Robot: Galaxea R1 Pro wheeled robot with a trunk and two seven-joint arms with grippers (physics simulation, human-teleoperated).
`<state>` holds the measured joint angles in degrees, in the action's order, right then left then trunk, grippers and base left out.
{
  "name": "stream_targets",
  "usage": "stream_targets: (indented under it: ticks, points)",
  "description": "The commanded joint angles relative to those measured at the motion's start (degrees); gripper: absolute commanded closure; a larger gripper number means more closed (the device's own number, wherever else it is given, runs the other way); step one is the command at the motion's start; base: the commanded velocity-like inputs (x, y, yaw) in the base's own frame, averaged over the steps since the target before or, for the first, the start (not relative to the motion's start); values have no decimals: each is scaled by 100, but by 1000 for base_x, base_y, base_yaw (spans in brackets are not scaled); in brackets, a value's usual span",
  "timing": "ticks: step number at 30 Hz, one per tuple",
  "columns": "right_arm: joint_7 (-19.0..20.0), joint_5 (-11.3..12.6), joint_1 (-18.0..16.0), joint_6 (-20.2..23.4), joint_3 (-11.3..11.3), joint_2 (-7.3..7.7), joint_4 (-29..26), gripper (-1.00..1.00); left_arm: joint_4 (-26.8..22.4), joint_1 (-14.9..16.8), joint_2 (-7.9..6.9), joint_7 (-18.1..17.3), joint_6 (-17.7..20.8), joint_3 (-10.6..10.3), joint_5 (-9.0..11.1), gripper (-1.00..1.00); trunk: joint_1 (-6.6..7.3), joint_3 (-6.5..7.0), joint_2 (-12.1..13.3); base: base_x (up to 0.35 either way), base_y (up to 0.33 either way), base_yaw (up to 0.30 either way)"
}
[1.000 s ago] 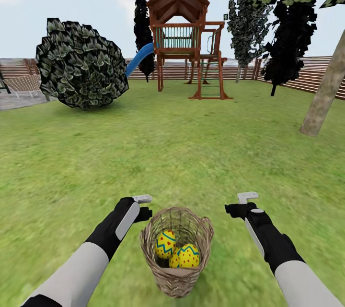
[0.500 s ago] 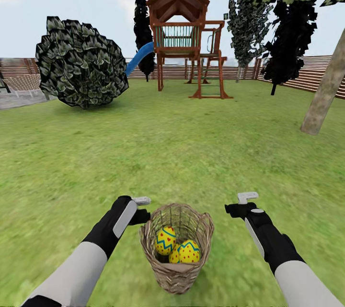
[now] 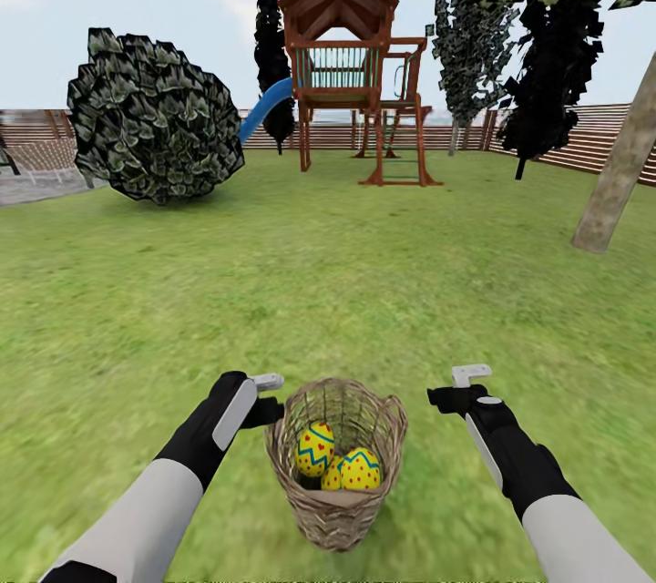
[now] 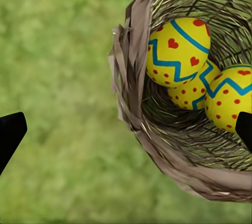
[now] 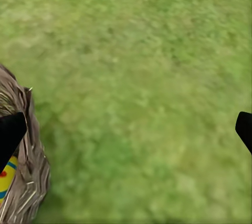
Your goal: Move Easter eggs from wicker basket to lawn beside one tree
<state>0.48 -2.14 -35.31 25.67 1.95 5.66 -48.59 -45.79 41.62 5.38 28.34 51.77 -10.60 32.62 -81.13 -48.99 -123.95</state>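
Lawn (image 3: 364, 291) underfoot; wicker basket (image 3: 335, 510) between grippers, Easter eggs (image 3: 339, 460) inside. Left gripper (image 3: 269, 393) wide, beside rim, nearer eggs. Right gripper (image 3: 460, 387) wide, further off. Tree (image 3: 615, 178) far right.

The wicker basket (image 3: 336, 465) was seen standing on the lawn (image 3: 328, 282) with the Easter eggs (image 3: 339, 459) inside, flanked by the left hand (image 3: 270, 396) and right hand (image 3: 456, 387). A tree (image 3: 620, 168) was seen at the lawn's far right.
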Motion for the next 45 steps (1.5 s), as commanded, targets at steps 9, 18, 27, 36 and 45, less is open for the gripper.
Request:
stream_targets:
  ticks: [9,18,27,36,45]
  points:
    - [5,-24,-3,35,16,5,-10,-100,-9,4,-2,58,7,-13,58,-100,-197,-168,-365,0,0,0]
    - [5,-32,-3,35,16,5,-10,-100,-20,4,-2,65,8,-27,42,-100,-285,-240,-525,0,0,0]
    - [5,-41,-3,35,16,13,-10,-100,43,4,-7,67,5,-39,42,-100,-285,-240,-525,225,0,0]
    - [5,-43,-3,35,16,14,-10,-100,-1,4,-3,67,0,-45,31,-100,-285,-240,-525,195,0,0]
    - [5,-47,-3,35,16,22,-10,-100,20,4,-6,66,2,-35,43,-100,-461,-383,-846,3,0,0]
